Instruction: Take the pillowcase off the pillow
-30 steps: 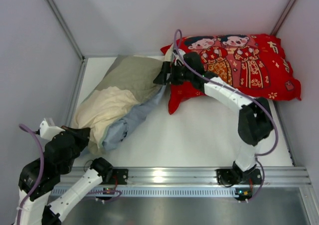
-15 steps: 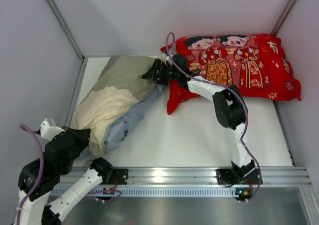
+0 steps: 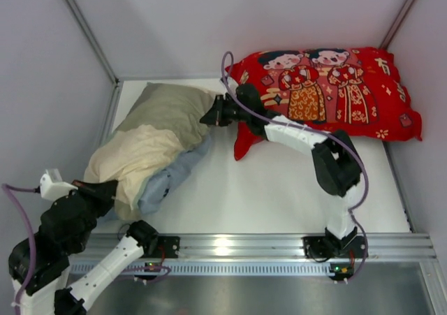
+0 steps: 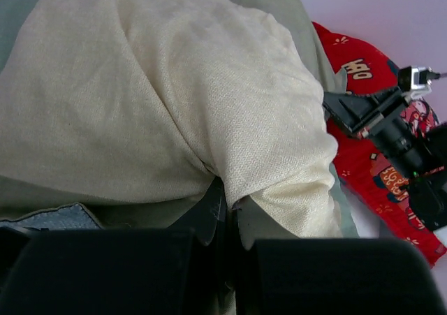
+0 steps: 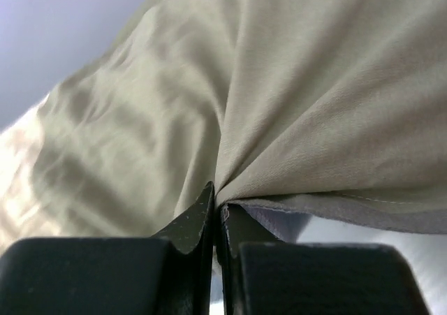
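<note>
The pillowcase (image 3: 157,130), at ten o'clock on the bench (image 3: 279,182), is clamped by the closed left pincer (image 4: 225,204) at seven and the closed right pincer (image 5: 216,204) at two; stripping is judged done.

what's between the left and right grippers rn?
The pillowcase. The top view shows its green, cream and blue-grey bulk spanning from the left gripper to the right gripper. The wrist views show each gripper shut on a fold of it.
</note>
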### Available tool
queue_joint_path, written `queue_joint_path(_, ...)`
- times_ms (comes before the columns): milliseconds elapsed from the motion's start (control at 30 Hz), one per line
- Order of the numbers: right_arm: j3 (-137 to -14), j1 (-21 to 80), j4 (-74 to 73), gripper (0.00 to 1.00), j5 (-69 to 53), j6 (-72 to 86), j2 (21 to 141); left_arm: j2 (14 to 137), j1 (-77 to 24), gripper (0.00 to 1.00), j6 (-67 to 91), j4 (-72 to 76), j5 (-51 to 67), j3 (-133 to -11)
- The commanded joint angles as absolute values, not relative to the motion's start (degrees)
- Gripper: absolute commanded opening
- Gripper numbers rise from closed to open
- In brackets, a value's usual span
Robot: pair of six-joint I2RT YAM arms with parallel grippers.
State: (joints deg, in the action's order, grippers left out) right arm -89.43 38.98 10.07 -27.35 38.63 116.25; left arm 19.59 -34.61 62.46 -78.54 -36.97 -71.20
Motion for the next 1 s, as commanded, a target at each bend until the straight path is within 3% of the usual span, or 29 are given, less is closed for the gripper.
queue_joint_path(0, -81.5, 42.18, 15.46, 0.0, -29.26, 32.79, 100.4, 18.98, -34.72, 0.0, 61.35, -76.28, -38.76, -76.45)
queue_joint_path(167, -71.02, 49.91, 10.13, 0.0, -26.99, 28.66, 81.5, 19.07, -34.72, 0.0, 60.47, -78.31, -40.78, -82.17)
queue_joint_path(333, -65.92, 58.69, 0.56, 0.0, -17.25, 27.33, 64.65, 20.03, -34.72, 0.0, 60.2, -79.72, -41.05, -85.43)
queue_joint_path(500, -64.86, 66.44, -6.4, 0.0, -5.73, 28.39, 51.97, 24.6, -34.63, 0.0, 59.07, -72.09, -28.18, -75.79)
queue_joint_path(633, -67.06, 68.02, -10.98, 0.0, -2.91, 27.51, 49.84, 31.1, -34.63, 0.0, 58.27, -63.3, -21.71, -66.63)
queue_joint_path(833, -72.15, 65.93, -20.91, 0.0, 15.28, 23.12, 55.45, 43.92, -34.72, 0.0, 53.62, -51.95, -20.93, -64.15)
queue_joint_path(933, -76.37, 56.54, -23.81, 0.0, 11.27, 23.38, 61.86, 51.92, -34.63, 0.0, 52.12, -49.14, -19.95, -66.17)
queue_joint_path(967, -77.25, 49.9, -24.17, 0.0, 4.9, 23.9, 63.79, 53.6, -34.72, 0.0, 51.86, -48.78, -20.21, -66.53)
